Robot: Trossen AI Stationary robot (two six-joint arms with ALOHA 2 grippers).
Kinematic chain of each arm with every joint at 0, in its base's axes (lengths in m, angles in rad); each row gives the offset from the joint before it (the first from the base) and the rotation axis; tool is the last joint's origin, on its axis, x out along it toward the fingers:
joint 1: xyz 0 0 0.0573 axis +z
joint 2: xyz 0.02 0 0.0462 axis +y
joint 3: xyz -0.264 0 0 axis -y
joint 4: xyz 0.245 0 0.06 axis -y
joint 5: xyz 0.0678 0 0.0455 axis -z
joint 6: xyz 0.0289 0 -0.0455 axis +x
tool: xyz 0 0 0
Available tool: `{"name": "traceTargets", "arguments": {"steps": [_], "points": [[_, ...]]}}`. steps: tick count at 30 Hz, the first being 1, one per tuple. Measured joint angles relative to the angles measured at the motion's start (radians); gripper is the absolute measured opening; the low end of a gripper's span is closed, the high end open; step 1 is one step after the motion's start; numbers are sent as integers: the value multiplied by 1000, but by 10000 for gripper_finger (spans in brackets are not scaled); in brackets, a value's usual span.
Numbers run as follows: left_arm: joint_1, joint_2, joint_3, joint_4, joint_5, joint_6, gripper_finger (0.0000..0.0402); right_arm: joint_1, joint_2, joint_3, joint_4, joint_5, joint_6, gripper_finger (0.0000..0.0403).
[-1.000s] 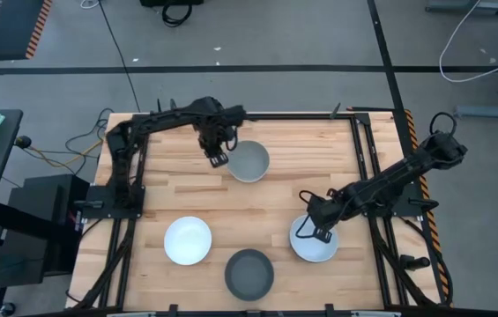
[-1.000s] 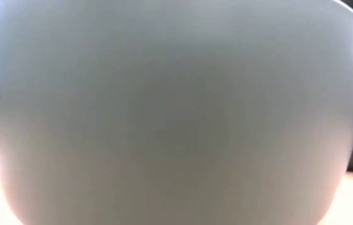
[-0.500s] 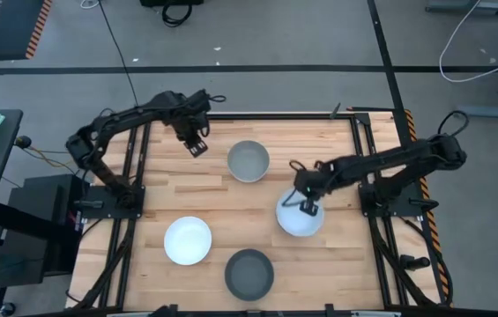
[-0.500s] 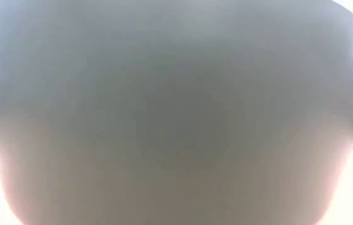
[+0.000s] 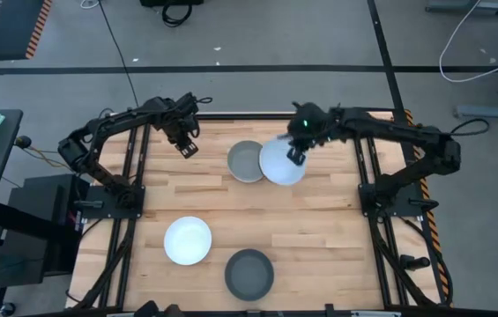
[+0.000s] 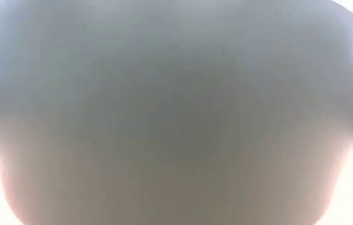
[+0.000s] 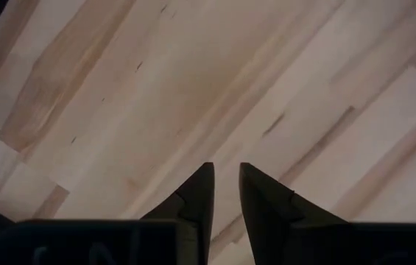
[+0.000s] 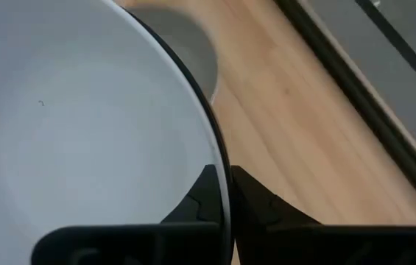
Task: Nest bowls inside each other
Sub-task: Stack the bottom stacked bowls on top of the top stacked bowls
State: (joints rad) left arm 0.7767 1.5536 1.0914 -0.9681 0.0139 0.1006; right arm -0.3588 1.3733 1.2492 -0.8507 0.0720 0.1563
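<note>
The high view shows a grey bowl (image 5: 243, 161) at the table's far middle, resting on its base. A white bowl (image 5: 187, 240) sits near the left and a dark bowl (image 5: 249, 274) at the near edge. My right gripper (image 5: 297, 155) is shut on a second white bowl (image 5: 281, 164), which overlaps the grey bowl's right rim. The right wrist view shows the grey bowl (image 8: 193, 44) beyond it. My left gripper (image 5: 185, 146) hangs over bare wood left of the grey bowl, with its fingers (image 7: 224, 171) narrowly open. No other bowls show. My right gripper (image 8: 226, 177) pinches the white bowl by its rim (image 8: 219, 154), one finger inside the bowl and one outside. It holds the side of the rim towards the table's far right. The bowl is lifted clear of the wood, mouth upward.
A bowl's curved wall (image 6: 176, 112) stands right in front of the low camera and fills that view. Black frame rails (image 5: 367, 158) run along the table's sides. Bare wood lies across the middle and near right of the table (image 5: 337, 238).
My right gripper has lifted the white bowl off the near right of the table. It carried the bowl toward the far edge and left, up beside the grey bowl. My left gripper has drawn away from the grey bowl toward the table's left.
</note>
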Motion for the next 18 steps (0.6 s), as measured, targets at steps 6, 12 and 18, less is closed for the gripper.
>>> {"name": "traceTargets", "arguments": {"steps": [6,12,18], "points": [[41,0,-20,17,0,1,69,-99,133,138,-3,-110,-52,13],[50,0,-20,23,-1,13,65,-137,338,344,-72,-151,-122,13],[52,0,-20,28,-1,17,72,-152,534,562,-174,-167,-166,13]]}}
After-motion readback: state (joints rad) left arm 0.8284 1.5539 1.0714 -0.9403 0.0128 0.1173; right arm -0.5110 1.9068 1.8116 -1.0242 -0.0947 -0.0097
